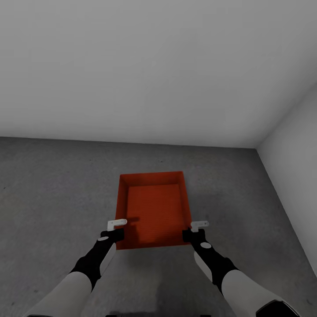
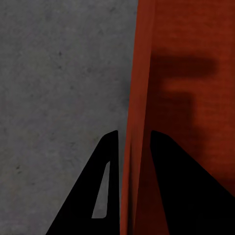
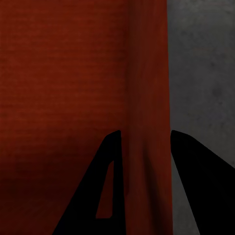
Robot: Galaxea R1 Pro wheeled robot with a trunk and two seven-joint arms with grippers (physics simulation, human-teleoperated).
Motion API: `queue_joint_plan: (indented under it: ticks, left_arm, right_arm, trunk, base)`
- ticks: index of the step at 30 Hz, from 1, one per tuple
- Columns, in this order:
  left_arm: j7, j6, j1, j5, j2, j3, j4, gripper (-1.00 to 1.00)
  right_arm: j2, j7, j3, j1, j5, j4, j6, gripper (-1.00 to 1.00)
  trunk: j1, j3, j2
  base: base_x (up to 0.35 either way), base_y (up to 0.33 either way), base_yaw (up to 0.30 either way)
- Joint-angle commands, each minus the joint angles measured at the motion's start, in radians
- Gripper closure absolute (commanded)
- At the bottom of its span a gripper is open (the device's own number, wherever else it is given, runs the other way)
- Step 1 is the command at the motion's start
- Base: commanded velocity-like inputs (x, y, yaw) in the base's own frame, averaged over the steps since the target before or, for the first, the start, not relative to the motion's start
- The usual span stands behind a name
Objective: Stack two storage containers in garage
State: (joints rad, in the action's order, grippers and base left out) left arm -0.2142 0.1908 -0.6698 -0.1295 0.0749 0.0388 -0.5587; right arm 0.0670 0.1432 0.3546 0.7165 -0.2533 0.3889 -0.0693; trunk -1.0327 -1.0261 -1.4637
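One orange-red storage container sits open side up over the dark grey concrete floor of the garage; I cannot tell whether it rests on the floor or hangs just above it. My left gripper straddles its left wall near the front corner, shut on that wall. My right gripper holds the right wall the same way. In the left wrist view, the container's ribbed bottom carries the gripper's shadow. The bin is empty inside.
A plain white wall stands close behind the container. A second white wall meets it at a corner on the right. Bare concrete spreads to the left and a narrower strip to the right.
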Motion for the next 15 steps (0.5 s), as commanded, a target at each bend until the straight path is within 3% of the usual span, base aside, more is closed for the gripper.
queue_joint_plan:
  ticks: [1,15]
  left_arm:
    - [-0.02,0.007,-0.001,0.017,-0.001,-0.036,-0.006,1.0]
    - [-0.02,0.007,-0.001,0.017,-0.001,-0.036,-0.006,1.0]
  right_arm:
    - [-0.052,0.083,-0.005,0.001,-0.017,-0.054,-0.006,1.0]
    - [-0.052,0.084,-0.005,0.001,-0.017,-0.054,-0.006,1.0]
  trunk:
    - [0.0,0.0,0.0]
    - [0.0,0.0,0.0]
  base:
    - [0.0,0.0,0.0]
    - [0.0,0.0,0.0]
